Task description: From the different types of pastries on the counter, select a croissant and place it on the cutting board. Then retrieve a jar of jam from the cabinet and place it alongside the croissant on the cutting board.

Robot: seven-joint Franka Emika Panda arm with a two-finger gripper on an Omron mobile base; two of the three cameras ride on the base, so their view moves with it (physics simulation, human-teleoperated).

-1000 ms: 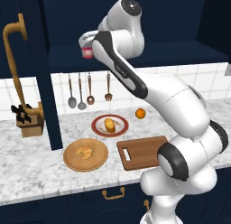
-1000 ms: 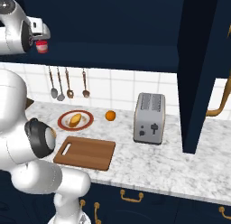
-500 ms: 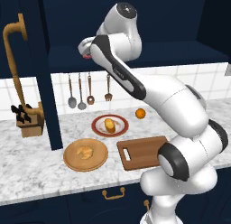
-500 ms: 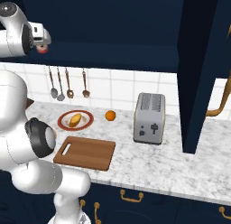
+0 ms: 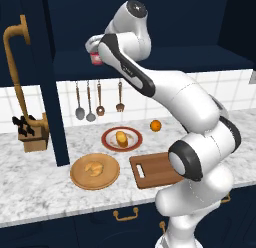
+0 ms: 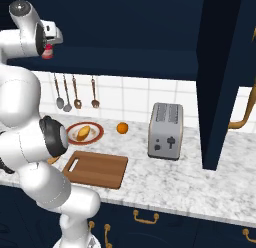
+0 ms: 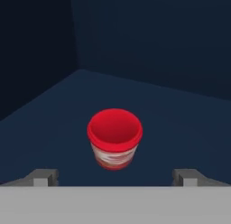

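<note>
**Colleague:** What are you seeing through the hand camera?

**Operator:** I am looking down on the jar of jam point(image 7: 114, 138), a squat red jar with a whitish band around its side. It is standing upright on the dark navy floor of the cabinet point(image 7: 171, 60) recess, ahead of the gripper point(image 7: 115, 177) and centred between its two fingertips point(image 7: 43, 177). The fingers are spread wide apart, one off to each side of the jar, and neither is touching it.

**Colleague:** Is any writing readable on that band?

**Operator:** No. I am making out faint reddish marks on it, but they are too blurred to read.

**Colleague:** And from the base cameras?

**Operator:** In the left base view the arm is reaching up into the cabinet point(image 5: 165, 22), and the jar of jam point(image 5: 96, 58) is showing just beside the hand. Well below the fingers, on the counter point(image 5: 45, 197), the cutting board point(image 5: 152, 169) is lying bare. The croissant point(image 5: 93, 167) is sitting on a round tan wooden plate point(image 5: 94, 172) beside the board. The oblong pastry point(image 5: 121, 138) is resting on a red-rimmed plate point(image 5: 121, 139), near an orange point(image 5: 156, 125). In the right base view a toaster point(image 6: 165, 130) is standing further along the counter.
</note>
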